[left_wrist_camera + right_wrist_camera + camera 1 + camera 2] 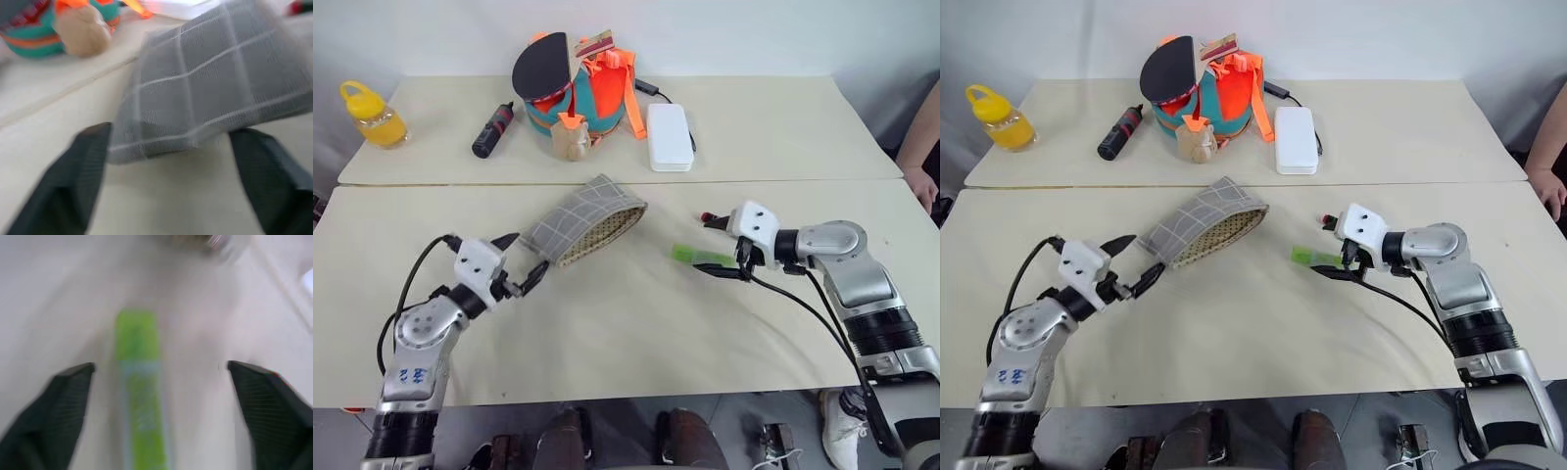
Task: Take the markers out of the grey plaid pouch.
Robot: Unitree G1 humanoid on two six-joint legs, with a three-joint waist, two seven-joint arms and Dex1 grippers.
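Already both our grippers, left (521, 262) and right (722, 247), stood open; highlighter (697, 257) and marker (1328, 218) lay outside the pouch (585, 219). A careless sweep could roll them off.

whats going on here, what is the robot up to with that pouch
The robot is emptying the grey plaid pouch, which lies on the table with its mouth gaping. Its left hand is open right at the pouch's closed end. The light-green highlighter is already out on the table, with the open right hand over it and not gripping. A red tip of the other marker shows just beyond that hand.
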